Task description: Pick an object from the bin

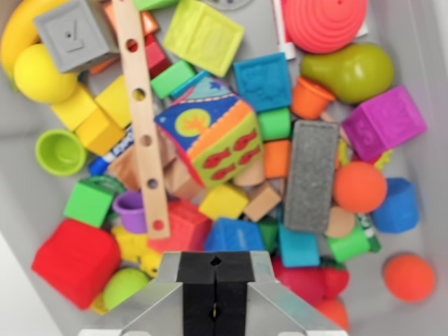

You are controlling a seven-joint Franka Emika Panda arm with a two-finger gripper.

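- Bin (21,210) of pale grey filled the whole wrist view, its bare floor showing along the wrist view's left side and in the lower right corner.
- Toys lay heaped across the middle, a patterned fabric cube (213,136) on top, touching a long wooden strip with holes (143,119) that slanted over the pile.
- Beside the cube stood a grey block (310,175), with a purple cube (383,122) and green pear (350,70) nearer the right wall.
- An orange ball (408,276) sat alone on open floor.
- The gripper (215,301) hung above the pile's near edge, its black pads pressed together, holding nothing.
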